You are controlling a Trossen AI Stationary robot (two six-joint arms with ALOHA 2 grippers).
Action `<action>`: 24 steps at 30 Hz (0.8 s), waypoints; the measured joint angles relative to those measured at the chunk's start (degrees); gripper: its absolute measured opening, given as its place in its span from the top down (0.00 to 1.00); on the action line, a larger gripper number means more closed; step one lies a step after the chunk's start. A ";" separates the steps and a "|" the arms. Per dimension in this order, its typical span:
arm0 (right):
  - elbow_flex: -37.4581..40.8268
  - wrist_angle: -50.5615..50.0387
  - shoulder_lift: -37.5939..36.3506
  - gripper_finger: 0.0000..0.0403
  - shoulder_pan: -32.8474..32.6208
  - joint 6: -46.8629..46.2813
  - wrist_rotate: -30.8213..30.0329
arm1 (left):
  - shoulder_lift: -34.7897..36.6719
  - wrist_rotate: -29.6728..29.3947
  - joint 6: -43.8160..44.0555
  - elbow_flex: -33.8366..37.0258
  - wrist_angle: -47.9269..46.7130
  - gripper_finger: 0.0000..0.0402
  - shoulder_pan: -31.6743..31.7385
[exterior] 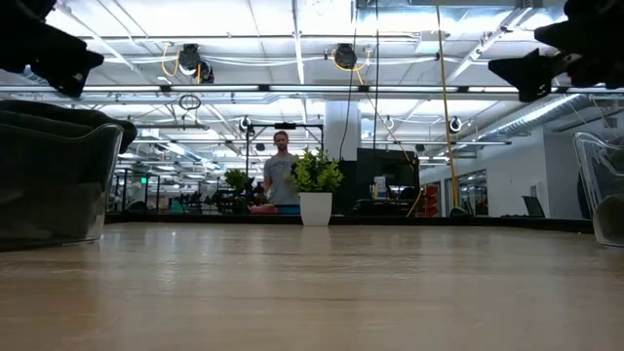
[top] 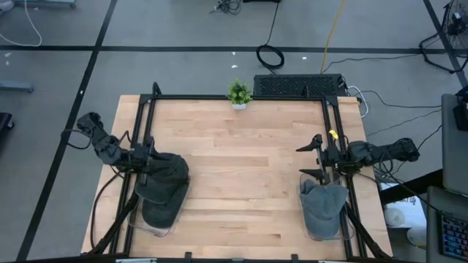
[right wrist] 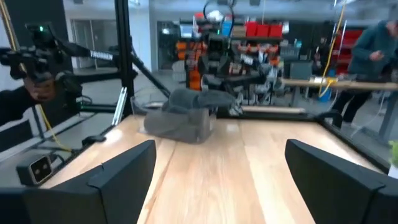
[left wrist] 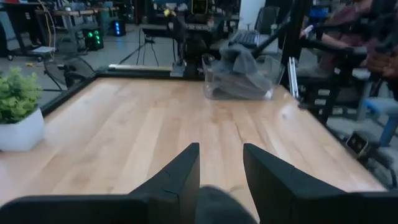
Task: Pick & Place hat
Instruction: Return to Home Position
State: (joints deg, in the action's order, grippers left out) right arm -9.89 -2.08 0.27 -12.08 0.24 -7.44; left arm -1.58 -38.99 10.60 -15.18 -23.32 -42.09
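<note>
A dark hat [top: 167, 183] lies heaped in a clear bin [top: 157, 223] at the table's left edge. It also shows across the table in the right wrist view as the dark hat [right wrist: 183, 121]. A grey hat [top: 322, 201] lies in a second clear bin [top: 325, 232] at the right edge, and the left wrist view shows this grey hat [left wrist: 239, 65] too. My left gripper [left wrist: 221, 149] hovers over the dark hat's far end. Its fingers stand a little apart, bare table shows between the tips, and a dark rounded bit of hat shows below their bases. My right gripper [top: 308, 159] stands wide open and holds nothing, just beyond the grey hat.
A small potted plant [top: 238, 93] stands at the middle of the table's far edge. The wooden tabletop [top: 241, 168] lies bare between the two bins. Black frame rails [top: 146, 109] run along both sides. A person [exterior: 281, 171] stands in the room beyond.
</note>
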 joint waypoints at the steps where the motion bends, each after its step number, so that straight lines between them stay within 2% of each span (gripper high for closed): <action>1: 0.82 1.39 -0.02 0.14 0.00 0.58 0.02 | 0.00 0.15 0.01 0.52 -0.12 0.67 0.00; 9: 6.78 13.14 -0.15 0.14 0.00 2.21 0.02 | 0.02 -0.55 0.12 7.93 7.47 0.67 0.00; 14: 7.97 13.01 -0.08 0.14 0.00 2.37 -0.20 | -0.33 -1.50 -0.03 9.95 11.36 0.67 0.06; 21: 8.88 8.94 0.03 0.14 0.00 3.35 0.10 | -0.28 -1.08 -0.43 10.13 11.25 0.67 0.04; 24: 8.89 9.17 -0.02 0.14 0.00 1.91 2.77 | -0.28 -1.64 -0.18 10.13 11.24 0.67 0.04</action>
State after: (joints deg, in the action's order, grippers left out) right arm -0.99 7.09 0.25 -12.07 2.15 -4.68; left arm -1.87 -40.63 10.42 -5.06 -12.08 -42.04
